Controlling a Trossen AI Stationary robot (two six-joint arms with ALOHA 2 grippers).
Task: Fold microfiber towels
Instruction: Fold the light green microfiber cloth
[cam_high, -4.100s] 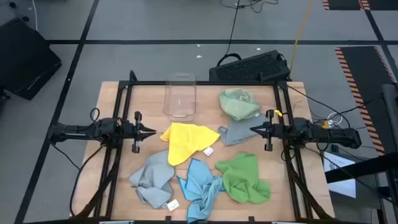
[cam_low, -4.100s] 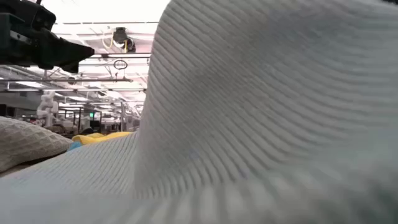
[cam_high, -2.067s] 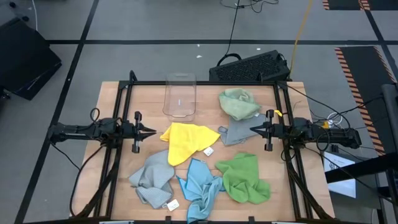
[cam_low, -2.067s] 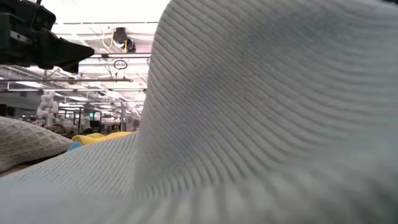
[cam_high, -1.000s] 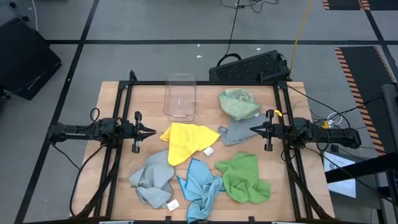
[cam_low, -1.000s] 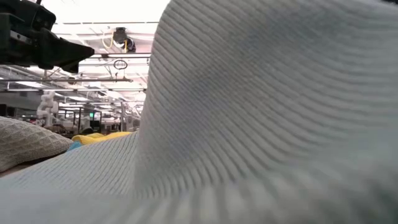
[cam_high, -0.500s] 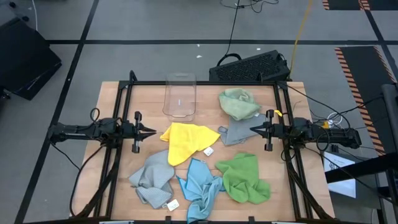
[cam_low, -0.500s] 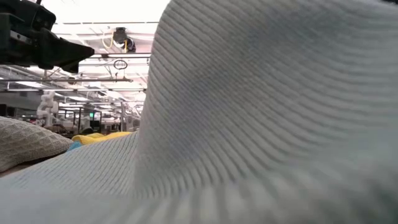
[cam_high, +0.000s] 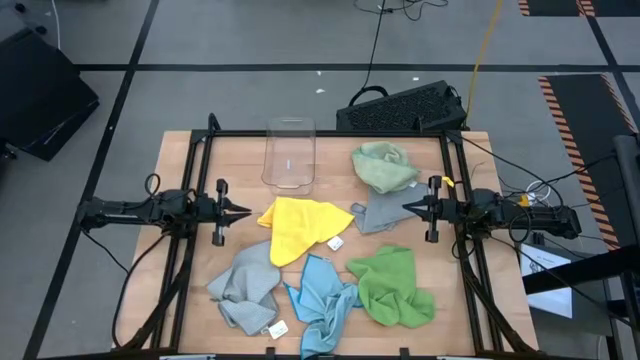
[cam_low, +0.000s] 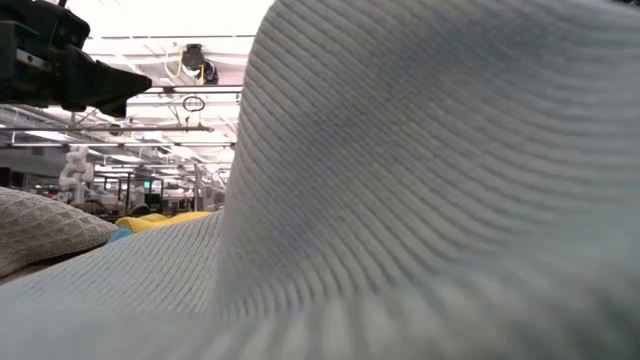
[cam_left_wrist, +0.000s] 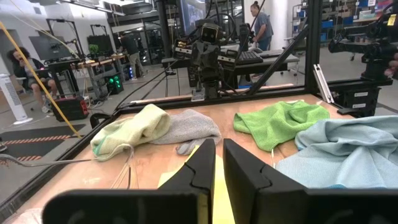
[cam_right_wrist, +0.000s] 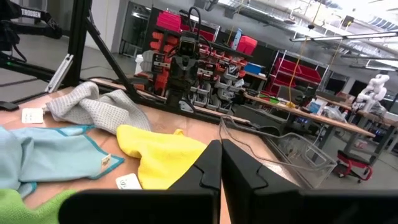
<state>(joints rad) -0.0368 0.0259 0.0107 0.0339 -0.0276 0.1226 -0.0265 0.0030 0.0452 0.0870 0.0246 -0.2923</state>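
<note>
clear bin (cam_high: 289, 155) at the far edge of the wooden table (cam_high: 190, 310), seemingly empty. six towels loose around it: grey (cam_high: 243, 290), blue (cam_high: 322, 297), green (cam_high: 394, 287) nearest; yellow (cam_high: 297, 227) mid-table; second grey (cam_high: 382, 211) and pale green (cam_high: 384, 166) farther right. left gripper (cam_high: 247, 211) and right gripper (cam_high: 406, 209) clenched, empty, hovering at opposite sides. beyond, grey floor, a keyboard (cam_high: 402, 106), racks and workbenches.

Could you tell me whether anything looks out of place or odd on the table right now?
Yes: one towel lies right against the low camera, filling most of its view. The yellow towel and the other towels on the table are all crumpled and unfolded, and the clear bin stands upright.
</note>
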